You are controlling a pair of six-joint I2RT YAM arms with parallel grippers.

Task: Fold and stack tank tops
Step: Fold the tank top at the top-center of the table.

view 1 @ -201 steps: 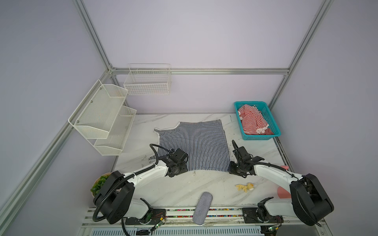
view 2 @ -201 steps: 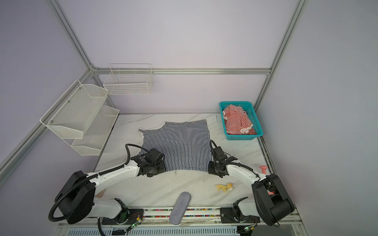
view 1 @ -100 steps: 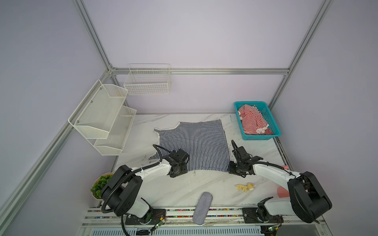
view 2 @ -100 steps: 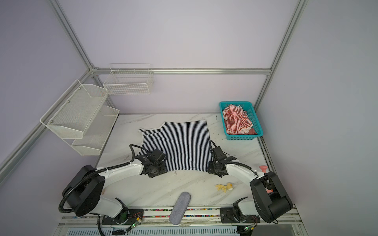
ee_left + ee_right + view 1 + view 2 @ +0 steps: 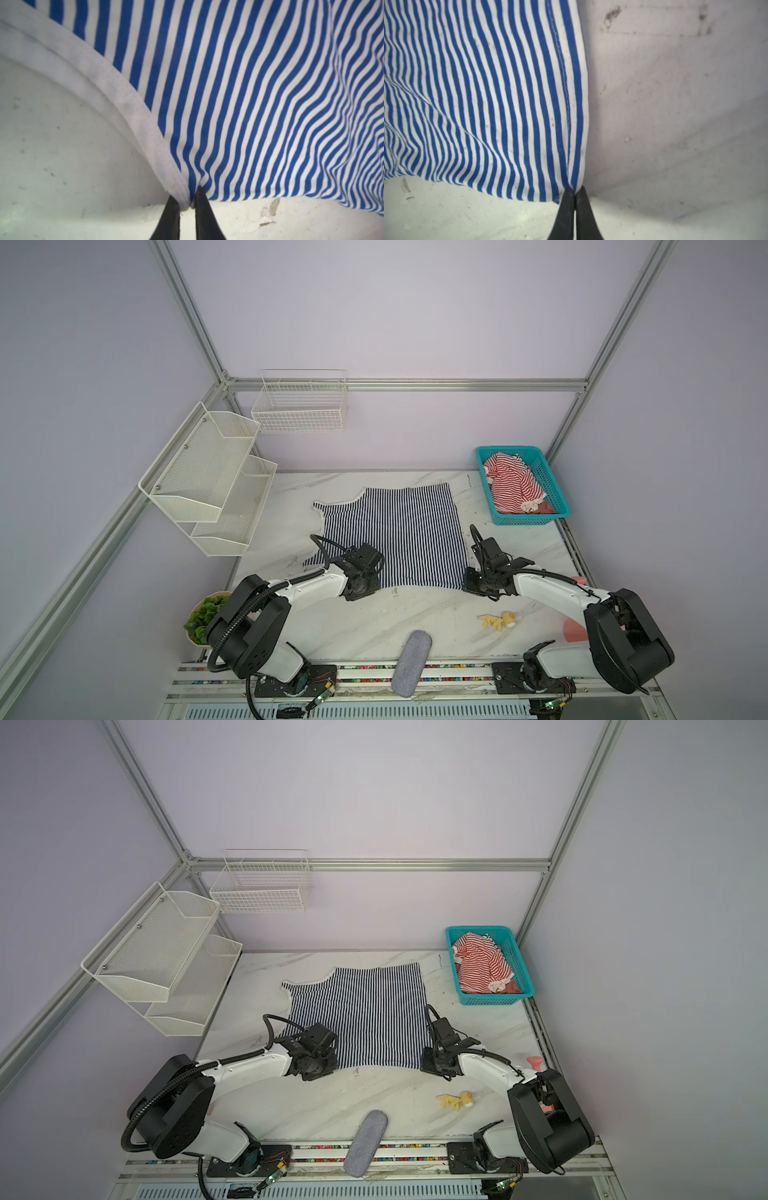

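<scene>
While the navy-and-white tank top [image 5: 399, 531] lies flat mid tabletop [image 5: 374, 626], its near corners pinched by the left end effector [image 5: 188, 197] and right end effector [image 5: 574, 192], no fold looks made, and the red-and-white tank top [image 5: 515, 485] sits crumpled in the basket [image 5: 528, 521] at the far right corner

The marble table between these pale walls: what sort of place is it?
Most likely a robot training cell, not a home: bare walls in an aluminium frame, left arm and right arm mounted at the front of the marble table, and a navy-and-white tank top laid out between them.
</scene>
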